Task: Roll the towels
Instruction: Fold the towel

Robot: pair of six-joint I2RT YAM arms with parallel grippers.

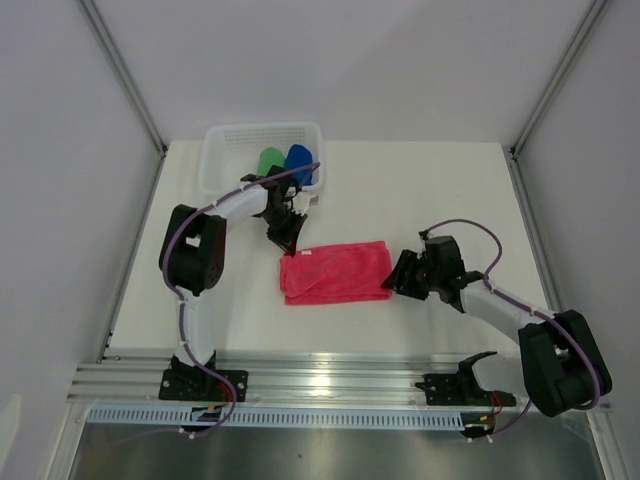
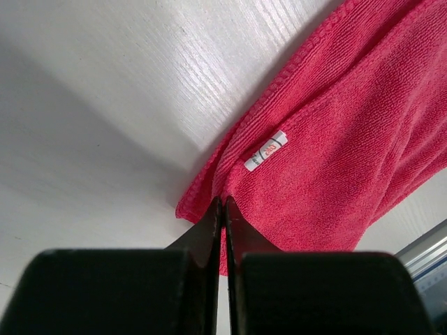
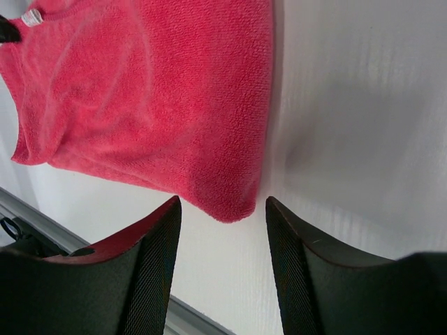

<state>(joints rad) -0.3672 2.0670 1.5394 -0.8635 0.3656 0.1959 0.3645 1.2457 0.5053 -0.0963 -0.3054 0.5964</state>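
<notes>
White tabletop [image 1: 420, 190] is occupied centrally by the folded pink-red microfibre towel [image 1: 335, 272]. Its left corner is pinched in the closed left gripper [image 2: 223, 209]; the right gripper [image 3: 222, 204] is spread astride the right corner. If only one layer is caught, the fold could be dragged open.

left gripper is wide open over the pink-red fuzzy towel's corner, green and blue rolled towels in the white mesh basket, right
No: the left gripper is shut, pinching the pink-red fuzzy towel at its corner, as the left wrist view shows. The green rolled towel and blue rolled towel do sit in the white mesh basket.
</notes>
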